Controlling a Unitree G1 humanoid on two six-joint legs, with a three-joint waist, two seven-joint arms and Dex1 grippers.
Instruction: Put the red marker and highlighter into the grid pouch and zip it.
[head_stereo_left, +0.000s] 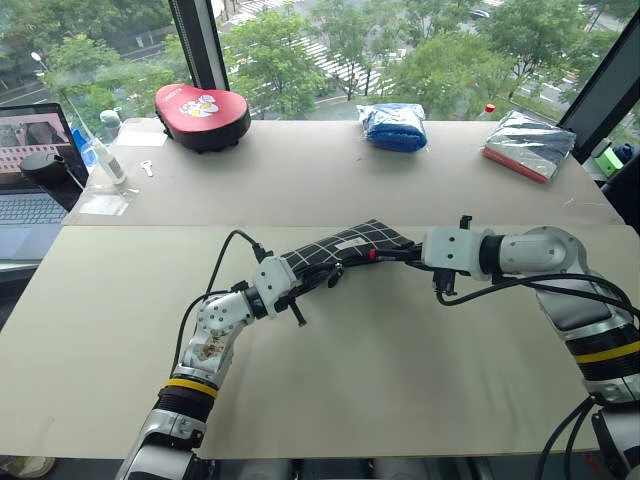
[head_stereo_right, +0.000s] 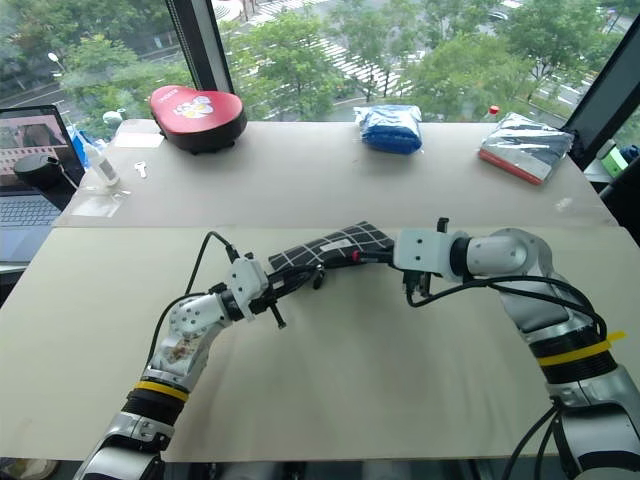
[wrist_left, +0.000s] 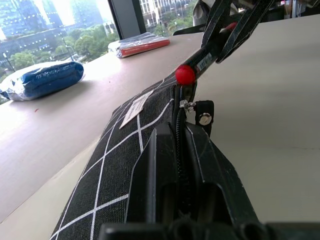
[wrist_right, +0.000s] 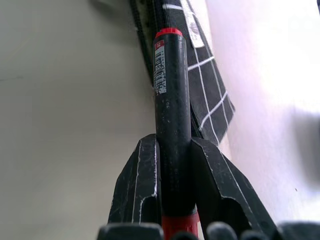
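Note:
My left gripper (head_stereo_left: 322, 272) is shut on the grid pouch (head_stereo_left: 352, 243), a black fabric pouch with white grid lines and a small white label, holding it lifted above the table's middle. In the left wrist view its fingers (wrist_left: 150, 165) clamp the zipper edge of the pouch (wrist_left: 120, 150), with the metal zipper pull (wrist_left: 200, 117) just past them. My right gripper (head_stereo_left: 403, 255) is shut on the red marker (wrist_right: 170, 100), whose red end (wrist_left: 185, 74) meets the pouch's far end at the zipper. The highlighter is out of view.
A red oval case (head_stereo_left: 202, 115) lies at the back left of the table (head_stereo_left: 330, 400). A blue packet (head_stereo_left: 393, 127) and a silver packet (head_stereo_left: 528, 145) lie along the far edge. A laptop (head_stereo_left: 28, 190) stands off the left side.

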